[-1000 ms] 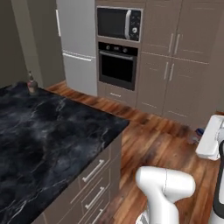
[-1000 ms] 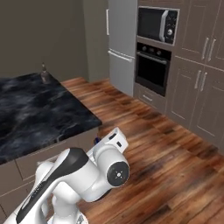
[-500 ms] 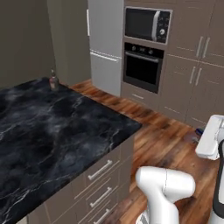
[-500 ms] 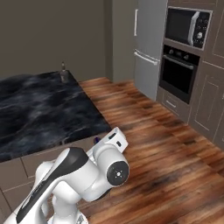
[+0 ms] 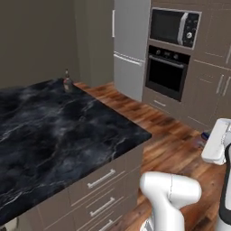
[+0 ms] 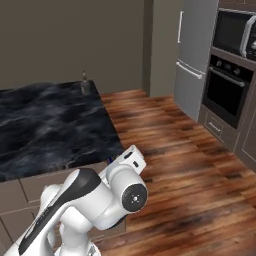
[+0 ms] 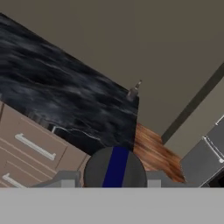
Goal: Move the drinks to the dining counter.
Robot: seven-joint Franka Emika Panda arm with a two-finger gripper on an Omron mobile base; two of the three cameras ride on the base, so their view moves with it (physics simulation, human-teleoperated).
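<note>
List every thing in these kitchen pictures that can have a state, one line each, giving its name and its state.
Dark round-bodied glass bottle: upright, at the far corner of the counter.
Black white-veined marble counter: carries the bottle; drawers below shut.
Tall grey fridge: doors shut.
Black built-in oven: door shut.
Microwave: door shut.
Pincer: shut on a round dark can with a blue stripe.

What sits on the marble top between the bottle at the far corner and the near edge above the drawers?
Nothing: in the left base view, bare dark marble counter runs from the bottle to the drawers.
</note>
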